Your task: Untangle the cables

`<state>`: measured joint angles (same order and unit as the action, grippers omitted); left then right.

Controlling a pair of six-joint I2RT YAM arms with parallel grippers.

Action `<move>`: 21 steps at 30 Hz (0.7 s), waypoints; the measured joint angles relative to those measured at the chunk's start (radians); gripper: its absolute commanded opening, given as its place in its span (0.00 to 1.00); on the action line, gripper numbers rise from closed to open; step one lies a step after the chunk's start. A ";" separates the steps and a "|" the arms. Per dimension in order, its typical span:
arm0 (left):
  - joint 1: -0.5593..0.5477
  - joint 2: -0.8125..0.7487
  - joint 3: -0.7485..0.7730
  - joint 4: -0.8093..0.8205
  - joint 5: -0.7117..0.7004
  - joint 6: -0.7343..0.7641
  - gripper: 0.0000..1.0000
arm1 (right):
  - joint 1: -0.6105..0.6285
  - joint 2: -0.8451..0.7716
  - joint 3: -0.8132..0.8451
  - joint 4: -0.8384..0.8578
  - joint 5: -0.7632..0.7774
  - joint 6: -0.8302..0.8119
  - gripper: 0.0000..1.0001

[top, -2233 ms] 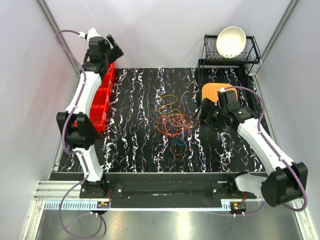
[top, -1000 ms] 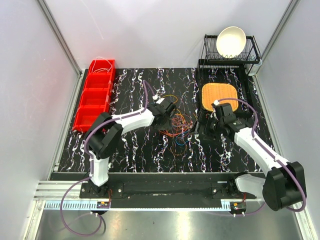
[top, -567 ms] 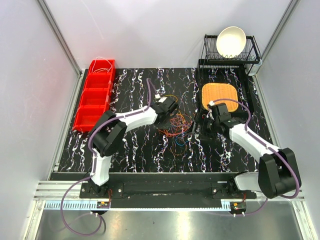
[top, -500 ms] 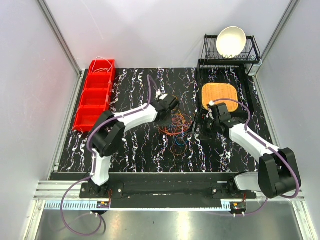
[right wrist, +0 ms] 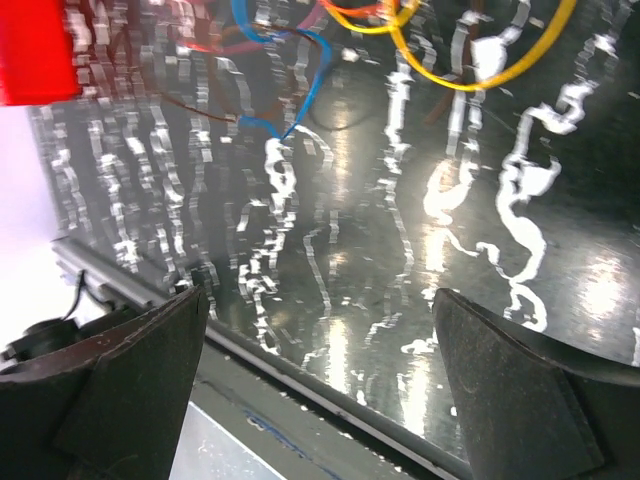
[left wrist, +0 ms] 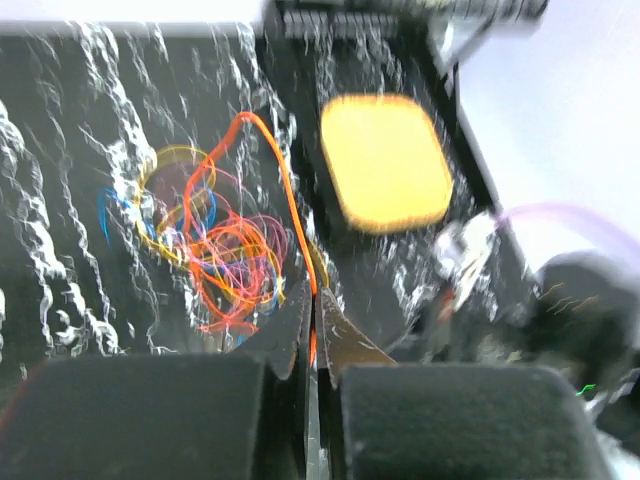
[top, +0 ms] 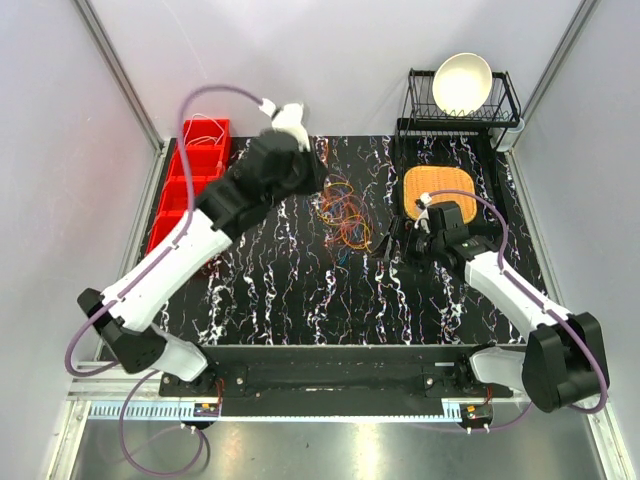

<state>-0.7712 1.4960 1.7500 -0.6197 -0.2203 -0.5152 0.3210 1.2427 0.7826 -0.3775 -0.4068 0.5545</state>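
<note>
The cables (top: 345, 215) lie as a loose tangle of orange, yellow, purple and blue loops on the black marbled table (top: 280, 290). My left gripper (top: 312, 178) is raised above the tangle's back left. In the left wrist view it (left wrist: 312, 312) is shut on one orange cable (left wrist: 285, 190), which arcs up out of the tangle (left wrist: 220, 245). My right gripper (top: 392, 240) sits low just right of the tangle. In the right wrist view it (right wrist: 320, 350) is open with nothing between its fingers, and blue (right wrist: 295, 70) and yellow (right wrist: 480, 70) strands lie ahead of it.
Red bins (top: 185, 205) line the table's left edge, partly under my left arm. An orange mat (top: 436, 190) lies behind my right gripper. A dish rack (top: 500, 115) with a white bowl (top: 462, 82) stands at the back right. The table's metal front edge (right wrist: 330, 395) shows below the right fingers.
My left gripper shut on an orange cable in the tangle, then rose and drew back to the left with it. The tangle shifted slightly toward the back. The right arm barely moved.
</note>
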 measured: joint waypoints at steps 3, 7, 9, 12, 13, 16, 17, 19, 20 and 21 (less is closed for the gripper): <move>0.000 -0.034 -0.228 0.062 0.078 0.000 0.00 | 0.000 -0.024 0.000 0.024 -0.027 0.010 1.00; -0.001 0.066 -0.494 0.097 0.189 0.003 0.00 | 0.000 -0.026 -0.001 0.064 -0.071 0.036 1.00; -0.001 0.096 -0.580 0.091 0.234 0.007 0.00 | 0.000 -0.026 -0.001 0.094 -0.100 0.053 1.00; -0.002 0.098 -0.623 0.090 0.281 0.011 0.00 | 0.000 -0.026 -0.003 0.152 -0.156 0.087 1.00; -0.002 0.098 -0.621 0.107 0.288 0.011 0.00 | 0.000 -0.026 -0.006 0.180 -0.177 0.099 0.99; -0.002 0.097 -0.600 0.146 0.328 0.011 0.00 | 0.000 -0.028 -0.015 0.248 -0.220 0.130 0.98; -0.002 0.097 -0.593 0.158 0.340 0.011 0.00 | 0.000 -0.028 -0.015 0.263 -0.229 0.138 0.97; -0.002 0.097 -0.579 0.183 0.362 0.010 0.00 | 0.001 -0.028 -0.013 0.288 -0.239 0.157 0.95; -0.002 0.097 -0.574 0.195 0.373 0.010 0.00 | 0.001 -0.026 -0.008 0.294 -0.241 0.167 0.93; -0.002 0.097 -0.571 0.203 0.379 0.010 0.00 | 0.001 -0.024 -0.004 0.301 -0.241 0.177 0.93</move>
<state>-0.7731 1.5932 1.1793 -0.4164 0.1589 -0.5049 0.3218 1.2190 0.7784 -0.0769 -0.6479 0.7315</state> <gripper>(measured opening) 0.008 0.957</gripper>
